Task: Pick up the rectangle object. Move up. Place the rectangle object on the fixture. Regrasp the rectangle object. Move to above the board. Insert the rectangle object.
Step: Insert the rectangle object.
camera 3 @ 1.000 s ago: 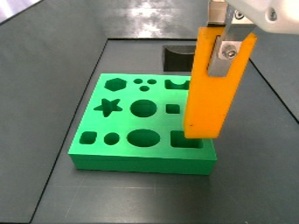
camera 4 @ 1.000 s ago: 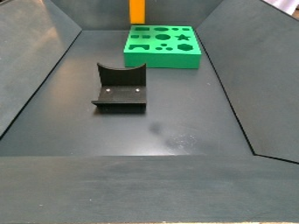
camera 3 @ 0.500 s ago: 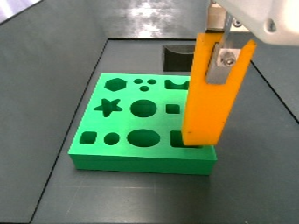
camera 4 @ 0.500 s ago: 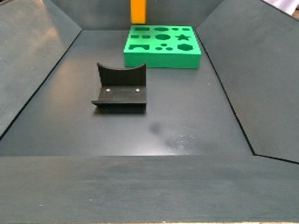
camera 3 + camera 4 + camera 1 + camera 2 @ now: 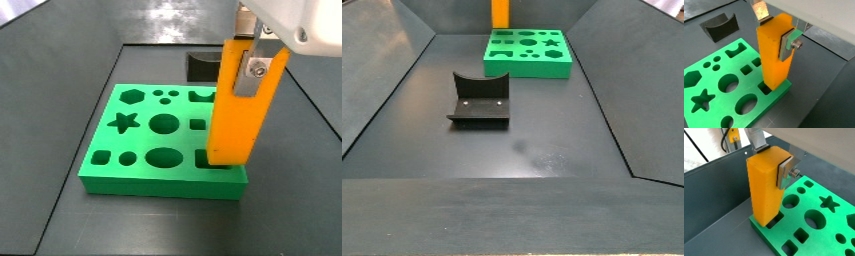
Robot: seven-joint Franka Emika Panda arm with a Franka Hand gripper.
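- The claw (image 5: 254, 55) is closed on the long orange-yellow rectangular block (image 5: 241, 110), holding it near its upper end; a flat silver finger plate (image 5: 789, 44) presses on one broad face in both wrist views.
- The block stands upright over the large bright green slab with shaped cut-out holes (image 5: 147, 135), at the corner where the rectangular slot is.
- In both wrist views the lower end of the block (image 5: 763, 203) seems to be still above this slot — how high it sits I cannot tell, because the block itself hides the opening.
- The small dark grey holder with a curved notch (image 5: 478, 100) stands on the dark table (image 5: 529, 150), well apart from the green slab, and it carries nothing.
- My judgement of the progress: picking up, lifting, resting on the holder and regrasping appear to be finished, since the claw holds the block by its top end and the holder is free.
- The move to above the slab looks done as well; the step in hand is the insertion.
- What is left — to push the block straight down until it is seated, then to open the claw and go away.
- A small tilt could jam the block against the edges of the slot.
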